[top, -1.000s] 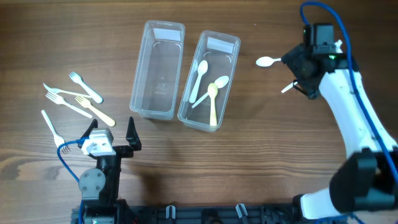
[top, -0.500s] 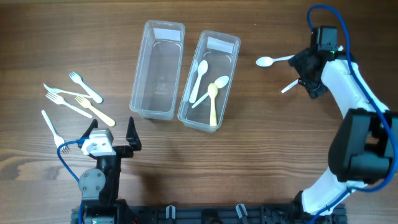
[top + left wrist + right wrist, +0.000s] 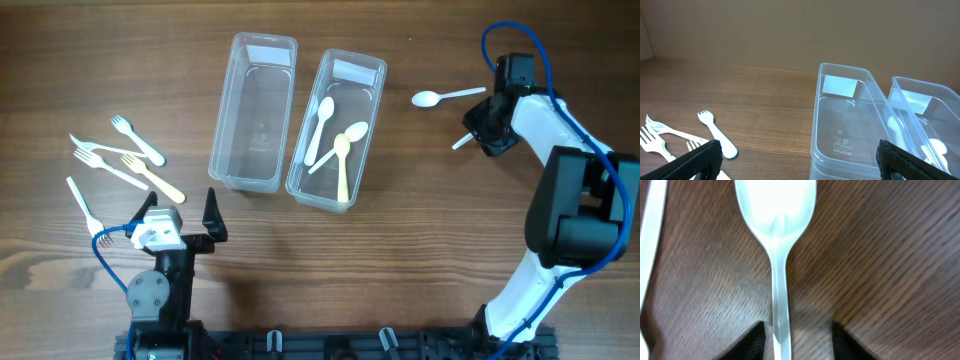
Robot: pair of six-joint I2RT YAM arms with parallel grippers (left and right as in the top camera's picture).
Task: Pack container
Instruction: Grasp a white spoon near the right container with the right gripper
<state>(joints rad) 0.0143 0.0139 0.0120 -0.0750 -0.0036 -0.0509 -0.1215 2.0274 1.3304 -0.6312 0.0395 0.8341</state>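
Note:
Two clear plastic containers stand side by side: the left container (image 3: 264, 40) (image 3: 840, 80) holds nothing, the right container (image 3: 358, 62) holds three spoons (image 3: 320, 125). My right gripper (image 3: 487, 130) (image 3: 797, 335) is down at the table over a white spoon (image 3: 777, 210). That spoon's handle lies between the jaws, close to the left one and apart from the right. From overhead only its end (image 3: 462, 141) shows. Another white spoon (image 3: 440, 97) lies just beyond. My left gripper (image 3: 182, 212) (image 3: 800, 162) rests wide open, with nothing in it, near the front edge.
Several white and cream forks (image 3: 125, 160) (image 3: 715, 137) lie scattered at the left, beside my left gripper. A second white handle (image 3: 652, 235) runs along the left edge of the right wrist view. The right arm's blue cable loops above it.
My right gripper has lowered onto the nearer spoon at the far right and its jaws have narrowed around the handle. The left arm has not moved.

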